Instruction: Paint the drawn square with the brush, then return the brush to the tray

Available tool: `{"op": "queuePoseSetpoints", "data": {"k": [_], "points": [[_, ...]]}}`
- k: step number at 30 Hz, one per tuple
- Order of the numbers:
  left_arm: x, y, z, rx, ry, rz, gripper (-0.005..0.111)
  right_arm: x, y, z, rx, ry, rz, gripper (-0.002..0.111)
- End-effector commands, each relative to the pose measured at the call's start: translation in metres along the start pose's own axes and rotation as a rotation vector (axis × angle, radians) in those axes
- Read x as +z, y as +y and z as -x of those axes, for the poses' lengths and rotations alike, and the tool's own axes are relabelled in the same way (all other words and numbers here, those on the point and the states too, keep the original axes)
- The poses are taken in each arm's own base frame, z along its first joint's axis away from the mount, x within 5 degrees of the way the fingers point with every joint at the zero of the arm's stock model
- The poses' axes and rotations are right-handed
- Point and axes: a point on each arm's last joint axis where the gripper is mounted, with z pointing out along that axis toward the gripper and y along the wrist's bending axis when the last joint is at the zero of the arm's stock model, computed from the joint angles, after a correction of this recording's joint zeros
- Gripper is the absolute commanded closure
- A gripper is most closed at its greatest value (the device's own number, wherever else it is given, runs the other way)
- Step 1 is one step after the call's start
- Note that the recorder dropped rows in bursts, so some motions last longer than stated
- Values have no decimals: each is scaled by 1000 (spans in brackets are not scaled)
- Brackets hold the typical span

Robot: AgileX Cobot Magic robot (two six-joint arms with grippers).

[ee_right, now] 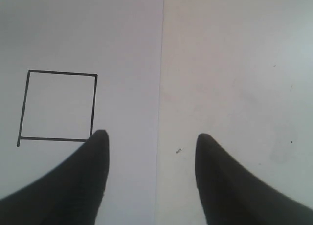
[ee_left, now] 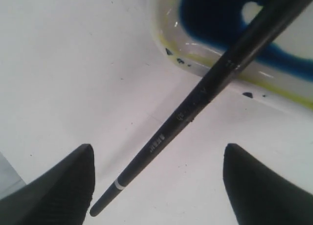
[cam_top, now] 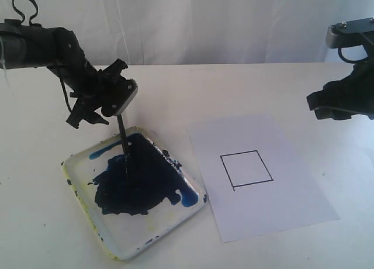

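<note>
left jaws gape open around the brush [cam_top: 123, 140], its tip in the tray [cam_top: 87, 199]; right jaws open near the unpainted drawn square [cam_top: 246, 168].

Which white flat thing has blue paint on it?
The tray, by the left gripper: a dark blue blotch covers its middle. The paper sheet beside it shows only the empty drawn square.
</note>
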Motion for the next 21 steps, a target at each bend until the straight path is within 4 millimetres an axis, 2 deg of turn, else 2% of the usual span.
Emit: {"op": "queuePoseSetpoints", "data": {"k": [1,16,21], "points": [[15,-8,0,105,-13,-29,32,0,0,2,-1,-11,-3,57],[34,-12,-2,104,3,-18,33,0,0,2,-1,-11,-3,57],[36,-13,-2,104,4,-17,47,0,0,2,-1,-15,-4,57]]}}
